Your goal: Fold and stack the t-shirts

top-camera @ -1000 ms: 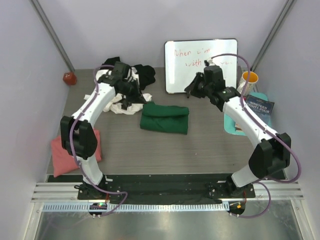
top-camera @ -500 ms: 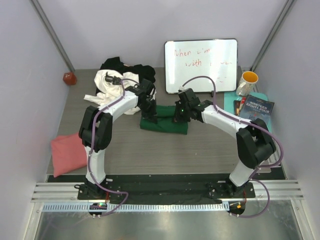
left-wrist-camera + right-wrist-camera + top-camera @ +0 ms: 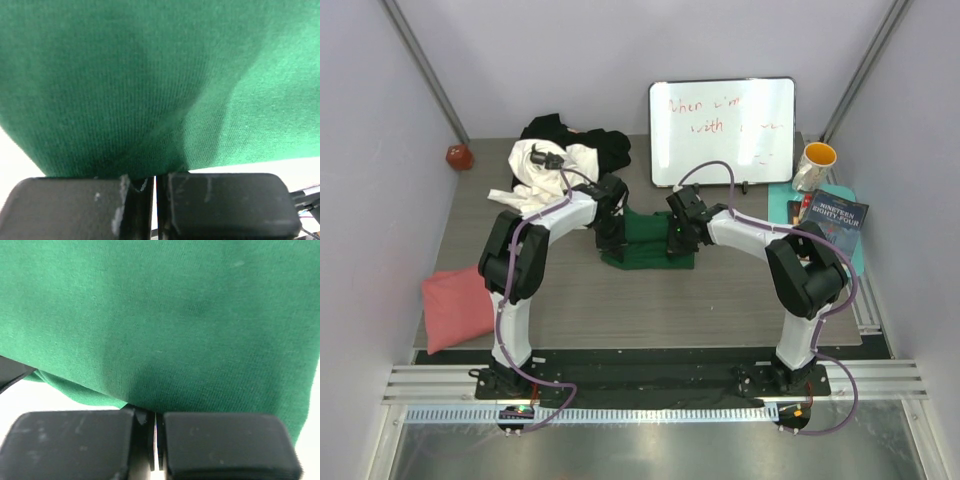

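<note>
At far left the salmon pink t-shirt [image 3: 455,308] lies on the desk [image 3: 720,300] edge. Behind it, the white t-shirt [image 3: 545,165] and the black t-shirt [image 3: 610,148] wait in 1 heap. My left claw [image 3: 612,235] and my right claw [image 3: 677,238] are both clenched on the dark green t-shirt [image 3: 645,232] at the desk centre, 1 on each side, I think to fold it evenly. What the mug [image 3: 815,165] at right holds, I cannot tell.

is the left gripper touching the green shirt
Touching. The left wrist view shows the green shirt running straight into the shut jaws of the left gripper, with no gap between them.
</note>
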{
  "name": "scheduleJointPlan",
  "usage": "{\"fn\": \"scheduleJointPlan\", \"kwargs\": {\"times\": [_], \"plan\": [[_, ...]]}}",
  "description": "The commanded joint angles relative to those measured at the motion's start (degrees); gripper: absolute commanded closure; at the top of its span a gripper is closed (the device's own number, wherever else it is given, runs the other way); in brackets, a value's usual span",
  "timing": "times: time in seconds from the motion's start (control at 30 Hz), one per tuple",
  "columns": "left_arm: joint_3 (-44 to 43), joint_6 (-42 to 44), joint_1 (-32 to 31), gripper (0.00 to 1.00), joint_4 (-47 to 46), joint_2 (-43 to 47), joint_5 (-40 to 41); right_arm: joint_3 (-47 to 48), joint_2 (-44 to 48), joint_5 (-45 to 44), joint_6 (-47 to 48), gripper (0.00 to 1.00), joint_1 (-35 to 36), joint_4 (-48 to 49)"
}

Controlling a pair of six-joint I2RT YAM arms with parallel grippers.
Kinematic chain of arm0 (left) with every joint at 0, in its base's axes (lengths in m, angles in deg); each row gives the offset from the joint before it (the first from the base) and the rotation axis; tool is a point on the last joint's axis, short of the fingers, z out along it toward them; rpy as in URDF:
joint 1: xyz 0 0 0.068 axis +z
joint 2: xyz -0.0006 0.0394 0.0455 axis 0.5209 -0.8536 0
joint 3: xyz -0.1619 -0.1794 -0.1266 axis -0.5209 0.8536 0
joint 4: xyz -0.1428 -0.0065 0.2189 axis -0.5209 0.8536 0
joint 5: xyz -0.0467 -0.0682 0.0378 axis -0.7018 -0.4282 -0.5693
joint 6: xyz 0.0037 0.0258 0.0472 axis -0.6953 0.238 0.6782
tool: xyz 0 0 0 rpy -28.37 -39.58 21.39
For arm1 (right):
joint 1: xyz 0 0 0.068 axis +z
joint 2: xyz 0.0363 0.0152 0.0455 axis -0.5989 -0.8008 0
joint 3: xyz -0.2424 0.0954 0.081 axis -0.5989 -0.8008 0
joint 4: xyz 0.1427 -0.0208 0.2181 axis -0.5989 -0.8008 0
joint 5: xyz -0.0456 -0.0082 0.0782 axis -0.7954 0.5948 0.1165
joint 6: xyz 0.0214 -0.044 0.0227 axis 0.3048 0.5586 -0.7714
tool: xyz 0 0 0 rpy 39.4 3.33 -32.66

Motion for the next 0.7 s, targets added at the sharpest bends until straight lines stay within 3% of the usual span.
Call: {"fn": "scheduleJointPlan", "kwargs": {"times": [0.0, 0.27, 0.67], "plan": [[1.08, 0.93, 0.19, 1.0, 2.29, 0.41, 5.43, -0.55, -0.9, -7.9, 1.07, 0.99, -0.84, -4.44], [1.09, 0.84, 0.19, 1.0, 5.53, -2.31, 8.6, -3.19, 4.46, -9.3, 1.86, 0.99, -3.74, -5.5], [0.64, 1.63, 0.28, 1.0, 8.26, -2.93, 12.73, -5.65, 1.3, -10.18, 2.66, 0.99, -6.12, -6.2]]}}
